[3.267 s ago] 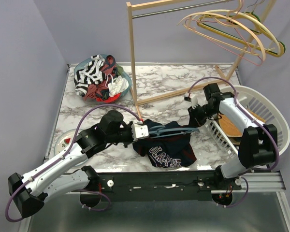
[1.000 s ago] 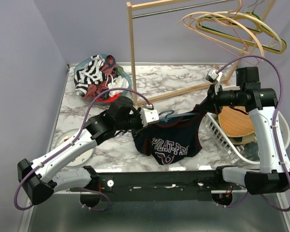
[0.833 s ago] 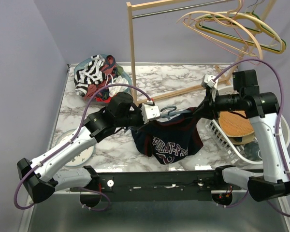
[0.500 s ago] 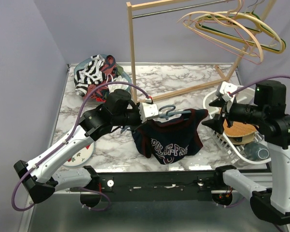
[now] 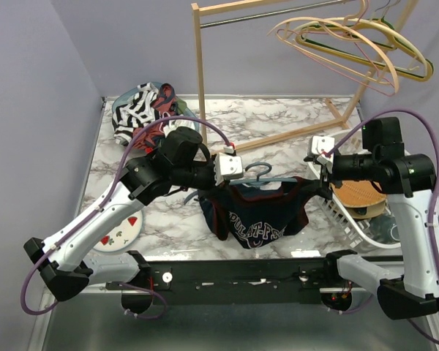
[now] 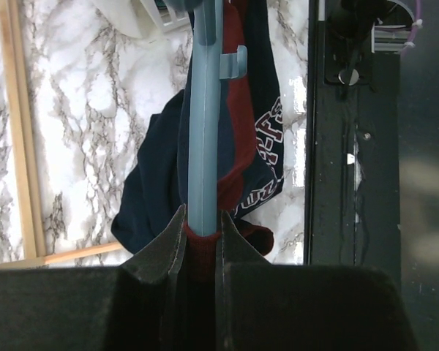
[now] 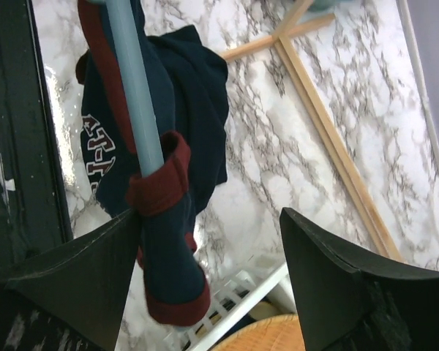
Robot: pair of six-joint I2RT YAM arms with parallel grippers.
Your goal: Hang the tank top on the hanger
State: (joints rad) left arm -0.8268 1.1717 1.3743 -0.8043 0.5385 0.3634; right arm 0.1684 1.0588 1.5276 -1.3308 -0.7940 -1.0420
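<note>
Shirt work looks close to done. The tank top point(image 5: 260, 216) hangs from the hanger point(image 5: 257, 170), up in the air over the tabletop point(image 5: 278, 121), in between the two arms. The left gripper point(image 5: 234, 174) has its jaws pinched narrow on the hanger, near the hook. The right gripper point(image 5: 320, 172) has its jaws wide apart with nothing in them, just beside the other end of the hanger.

I think what is left is to check that both sides sit well, and maybe to smooth the bunched cloth.

The top camera shows the whole shirt sagging, with its white letters. The right wrist camera shows a red-edged strap point(image 7: 157, 183) looped around the hanger's arm. The left wrist camera shows the hanger squeezed between the left jaws.
</note>
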